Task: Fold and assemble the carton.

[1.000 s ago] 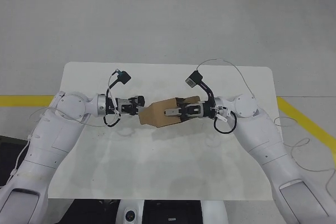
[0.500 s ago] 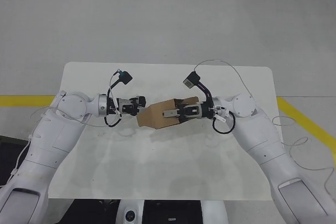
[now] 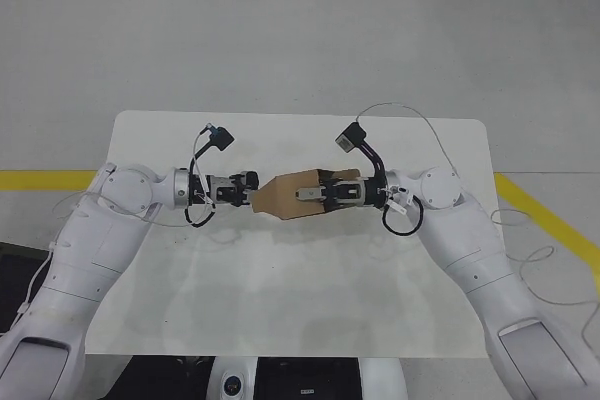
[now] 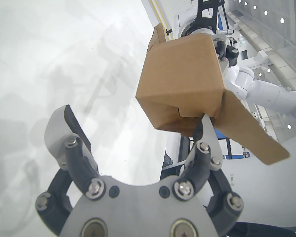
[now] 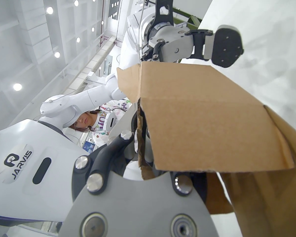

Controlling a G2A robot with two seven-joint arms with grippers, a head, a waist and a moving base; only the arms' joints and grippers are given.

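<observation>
Carton (image 3: 285,193) held off the white table (image 3: 280,300) between my two grippers, above the table's middle.
My right gripper (image 3: 318,194) is clenched on a wall at the carton's open end; in the right wrist view the brown board covers my fingertips there, so how deep the grip sits is hard to make out. My left gripper (image 4: 137,120) is released, jaws spread wide: one fingertip (image 4: 204,129) touches the carton's other, still partly open end, just beside a loose flap (image 4: 249,131) that juts outward, while the other finger (image 4: 70,122) stands apart from the board. In the left wrist view the carton's body hides most of my right gripper, and a second flap (image 4: 156,35) at the far end shows only as a narrow edge. The carton's inside and underside are hidden in the top view.
</observation>
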